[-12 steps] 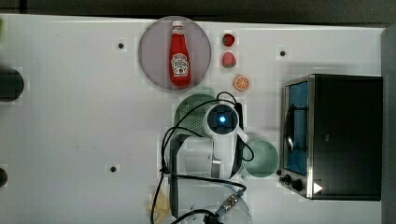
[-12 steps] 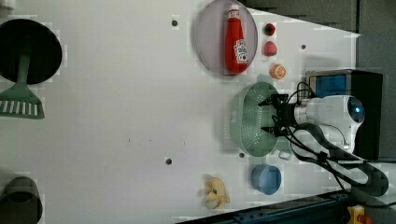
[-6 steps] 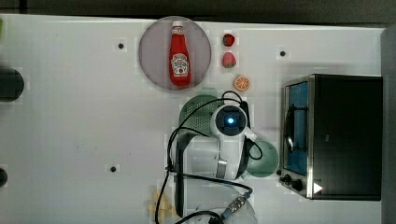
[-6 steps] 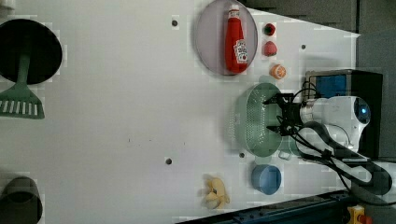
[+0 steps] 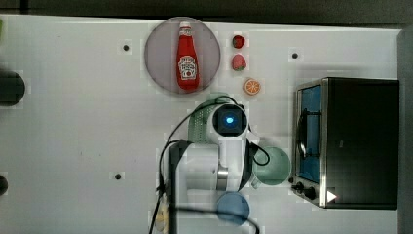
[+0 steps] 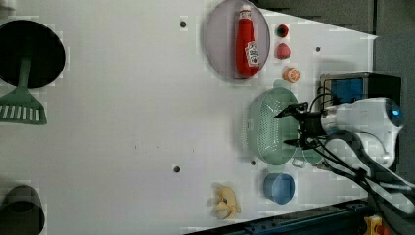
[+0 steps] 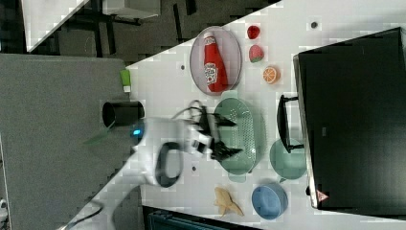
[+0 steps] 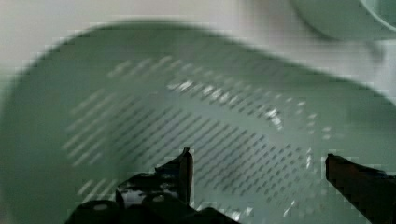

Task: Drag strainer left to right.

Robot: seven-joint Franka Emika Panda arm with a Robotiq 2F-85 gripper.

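Gripper (image 6: 288, 126) wide apart, empty, over strainer (image 6: 268, 128) bowl.

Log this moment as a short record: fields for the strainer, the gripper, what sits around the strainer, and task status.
strainer: pale green strainer, upright on the white table, nothing in it
gripper: gripper open, fingers spread over the strainer's bowl, holding nothing
neighbours: green mug between strainer and toaster oven; blue bowl and banana beside one end; plate with ketchup bottle beyond the other end
other items: orange slice and two strawberries near the plate
task status: strainer not gripped
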